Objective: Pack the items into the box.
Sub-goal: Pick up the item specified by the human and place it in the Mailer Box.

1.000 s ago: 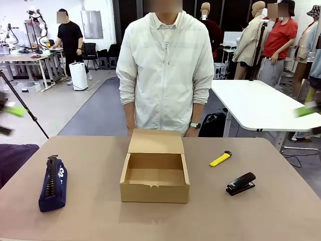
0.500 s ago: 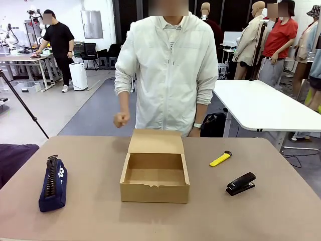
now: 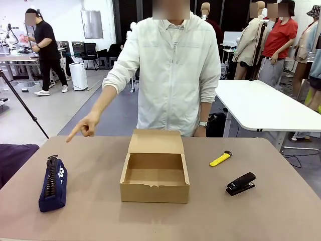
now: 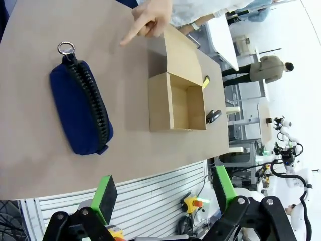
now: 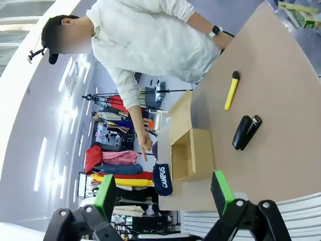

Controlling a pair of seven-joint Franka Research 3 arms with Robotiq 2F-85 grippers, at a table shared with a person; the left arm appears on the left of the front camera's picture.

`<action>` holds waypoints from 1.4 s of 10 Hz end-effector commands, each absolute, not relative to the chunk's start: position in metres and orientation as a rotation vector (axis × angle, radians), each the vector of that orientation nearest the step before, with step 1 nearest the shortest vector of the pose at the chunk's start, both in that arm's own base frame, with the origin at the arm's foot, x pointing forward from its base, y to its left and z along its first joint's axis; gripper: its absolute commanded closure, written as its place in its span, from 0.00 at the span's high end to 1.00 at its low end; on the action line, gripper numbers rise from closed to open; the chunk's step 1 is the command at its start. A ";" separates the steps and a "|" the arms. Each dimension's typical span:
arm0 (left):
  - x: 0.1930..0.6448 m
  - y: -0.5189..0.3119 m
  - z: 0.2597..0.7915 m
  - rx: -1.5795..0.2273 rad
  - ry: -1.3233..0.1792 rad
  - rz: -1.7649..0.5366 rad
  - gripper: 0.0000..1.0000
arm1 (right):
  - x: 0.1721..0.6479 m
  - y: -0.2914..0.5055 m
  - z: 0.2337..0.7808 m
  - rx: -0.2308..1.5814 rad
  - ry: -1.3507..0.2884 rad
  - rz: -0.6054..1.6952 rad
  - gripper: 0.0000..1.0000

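white table (image 3: 256, 103) at right, grey floor (image 3: 95, 115), black tripod (image 3: 22, 102), desk (image 3: 22, 57) far left

A tan, round-cornered table (image 3: 271, 216) carries four things. A navy blue zip pouch (image 3: 53, 184) lies near its left edge, zip facing up, a metal ring at the far end. An open brown cardboard box (image 3: 154, 193) sits in the middle, flap lid leaning back. To the right, well apart from the box, lie a slim yellow tool (image 3: 220, 158) with a black end and, nearer the camera, a black stapler (image 3: 241, 184).
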State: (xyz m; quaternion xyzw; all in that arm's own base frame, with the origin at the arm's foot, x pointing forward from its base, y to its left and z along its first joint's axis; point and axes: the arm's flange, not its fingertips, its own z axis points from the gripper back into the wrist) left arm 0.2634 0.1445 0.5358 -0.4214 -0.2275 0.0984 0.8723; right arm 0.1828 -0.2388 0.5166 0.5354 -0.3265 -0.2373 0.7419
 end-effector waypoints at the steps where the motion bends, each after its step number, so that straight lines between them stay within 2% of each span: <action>1: 0.263 0.149 0.534 -0.900 -0.486 0.191 1.00 | 0.185 -0.243 0.517 1.181 -0.748 -0.499 1.00; 6: 0.263 0.146 0.534 -0.880 -0.473 0.208 1.00 | 0.185 -0.243 0.517 1.181 -0.748 -0.499 1.00; 7: 0.294 0.126 0.546 -0.739 -0.337 0.205 1.00 | 0.185 -0.243 0.517 1.181 -0.748 -0.499 1.00; 8: 0.334 0.097 0.556 -0.515 -0.204 0.179 1.00 | 0.185 -0.243 0.517 1.181 -0.748 -0.499 1.00; 10: 0.400 0.046 0.551 -0.125 -0.045 0.219 1.00 | 0.185 -0.243 0.517 1.181 -0.748 -0.499 1.00; 11: 0.416 0.029 0.545 0.089 0.009 0.200 1.00 | 0.185 -0.243 0.517 1.181 -0.748 -0.499 1.00; 12: 0.427 0.014 0.541 0.153 0.006 0.174 1.00 | 0.185 -0.243 0.517 1.181 -0.748 -0.499 1.00; 13: 0.438 0.000 0.532 0.202 0.067 0.138 1.00 | 0.185 -0.243 0.517 1.181 -0.748 -0.499 1.00; 14: 0.422 0.003 0.531 -0.113 -0.163 0.232 1.00 | 0.185 -0.243 0.517 1.181 -0.748 -0.499 1.00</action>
